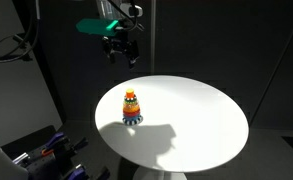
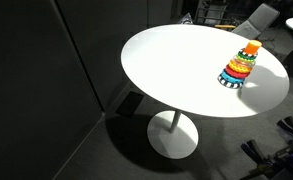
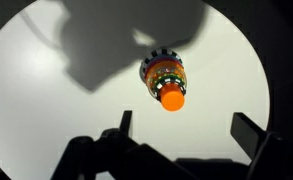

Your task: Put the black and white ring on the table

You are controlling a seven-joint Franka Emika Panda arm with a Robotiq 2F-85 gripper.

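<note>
Gripper spread, empty, high over table. Black and white ring sits under other rings near edge; pulling it could topple them.

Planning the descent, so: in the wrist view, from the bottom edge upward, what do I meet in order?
Gripper, jaws apart → orange top piece → coloured rings → black and white ring.

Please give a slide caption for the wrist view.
Open gripper hovers above the stacking toy, black and white ring at its base, on the white table.
</note>
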